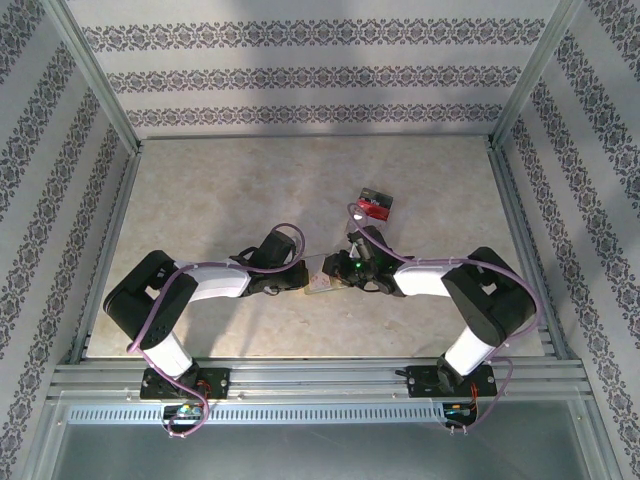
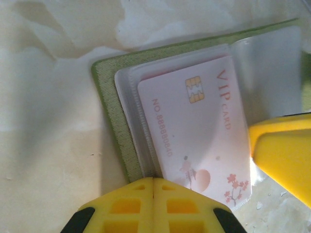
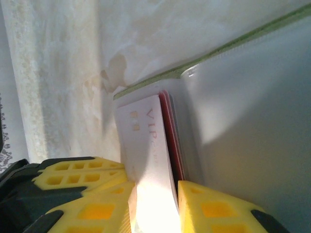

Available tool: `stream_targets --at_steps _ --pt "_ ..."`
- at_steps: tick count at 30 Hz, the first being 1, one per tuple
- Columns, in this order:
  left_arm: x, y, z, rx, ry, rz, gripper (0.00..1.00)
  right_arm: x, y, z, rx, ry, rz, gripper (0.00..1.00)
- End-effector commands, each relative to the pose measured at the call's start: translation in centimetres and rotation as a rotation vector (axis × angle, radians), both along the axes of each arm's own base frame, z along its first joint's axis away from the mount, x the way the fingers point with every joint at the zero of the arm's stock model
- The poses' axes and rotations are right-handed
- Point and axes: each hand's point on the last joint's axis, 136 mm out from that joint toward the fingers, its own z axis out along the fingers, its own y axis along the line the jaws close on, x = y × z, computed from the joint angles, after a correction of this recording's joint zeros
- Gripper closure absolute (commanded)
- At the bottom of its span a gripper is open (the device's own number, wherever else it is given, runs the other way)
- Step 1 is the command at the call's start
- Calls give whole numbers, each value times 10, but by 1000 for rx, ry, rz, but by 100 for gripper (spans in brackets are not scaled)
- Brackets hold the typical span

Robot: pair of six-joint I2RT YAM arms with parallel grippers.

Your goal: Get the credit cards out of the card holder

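While the left claw (image 2: pixel 153 188) sits closed, tips down on the edge of the card holder (image 2: pixel 108 107) as if to pin it, the right claw (image 3: pixel 155 195) straddles the end of a white VIP card (image 2: pixel 194 141) that sits partly out of its clear pocket. The open olive holder lies on the table (image 1: pixel 220 200) toward the near edge, midway between the side edges. The step looks like mid-extraction. The next move calls for a pinch and a straight pull along the pocket with the holder pinned. A red card (image 3: pixel 171 131) sits behind the white one (probably the next to go). Loose cards (image 1: pixel 376 208) lie beyond the holder, right of the table's middle. Both arms fold low, elbows outward, wrists meeting over the holder.
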Motion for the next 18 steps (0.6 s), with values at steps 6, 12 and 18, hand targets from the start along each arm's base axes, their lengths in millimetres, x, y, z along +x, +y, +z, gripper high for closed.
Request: stream_targets --at_steps 6,12,18 --pt "1 -11 3 -11 -8 -27 97 -14 37 28 188 -44 146 73" --pt "8 -14 5 6 -23 -36 97 -17 39 40 207 -63 159 73" --pt "14 -13 7 54 -44 -60 98 -16 39 57 231 -99 160 73"
